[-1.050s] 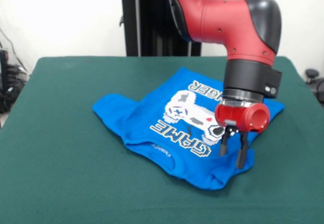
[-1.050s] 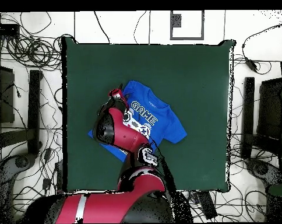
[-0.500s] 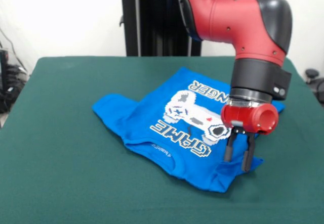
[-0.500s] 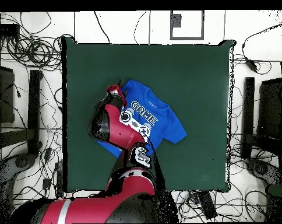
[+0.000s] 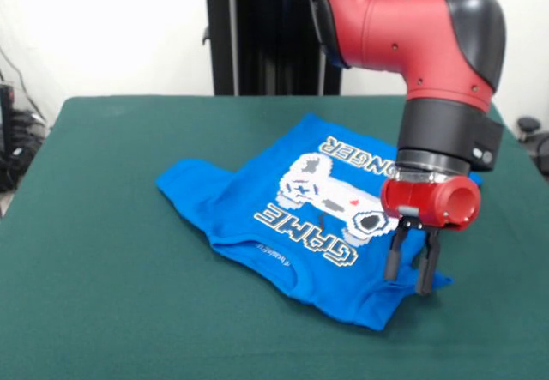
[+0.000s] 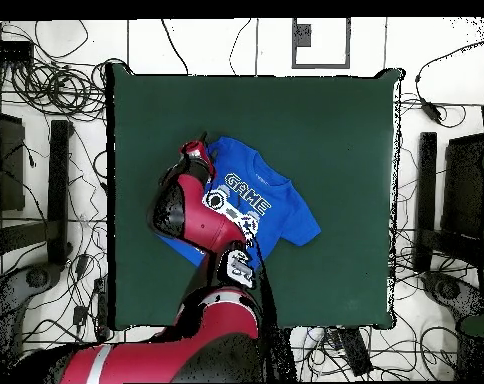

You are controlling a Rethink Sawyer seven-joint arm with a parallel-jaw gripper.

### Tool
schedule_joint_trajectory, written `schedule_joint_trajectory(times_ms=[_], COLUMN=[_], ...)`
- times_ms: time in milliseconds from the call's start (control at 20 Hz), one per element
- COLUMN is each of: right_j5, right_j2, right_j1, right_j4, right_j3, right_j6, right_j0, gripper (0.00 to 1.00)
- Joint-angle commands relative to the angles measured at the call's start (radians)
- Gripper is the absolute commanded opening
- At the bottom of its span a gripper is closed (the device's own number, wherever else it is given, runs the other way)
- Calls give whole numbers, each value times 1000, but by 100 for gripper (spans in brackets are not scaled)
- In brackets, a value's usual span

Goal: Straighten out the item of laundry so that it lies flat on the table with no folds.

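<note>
The item of laundry (image 5: 225, 193), a bright blue T-shirt, lies print side up on the green table (image 5: 94, 251), rumpled along its near edge. A white controller and "GAME CHANGER" show on it. My gripper (image 5: 409, 270) points down at the shirt's near right corner, its fingers open and holding nothing. In the overhead view the shirt (image 6: 281, 212) lies left of the table's (image 6: 336, 120) middle. There the arm covers the shirt's left part, and the gripper (image 6: 195, 153) sits at its upper left corner.
The red arm (image 5: 412, 37) reaches over the shirt's right side. Wide green cloth surrounds the shirt on all sides. Cables and stands (image 6: 56, 180) lie on the floor around the table.
The gripper has moved right and slightly nearer in the front view. The shirt's near right corner now lies a little farther out.
</note>
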Motion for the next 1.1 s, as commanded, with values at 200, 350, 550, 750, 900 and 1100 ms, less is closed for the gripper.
schedule_joint_trajectory(times_ms=[200,350,550,750,900,1100], right_j5=[117,128,125,115,120,127], right_j2=[9,2,-3,-10,-15,-27], right_j1=[57,56,62,92,103,111], right_j4=[133,159,187,269,293,318], right_j3=[-58,-63,-70,-109,-124,-133], right_j6=[43,38,31,2,-9,-14], right_j0=[77,88,101,142,153,169], gripper=[100,100,100,100,100,100])
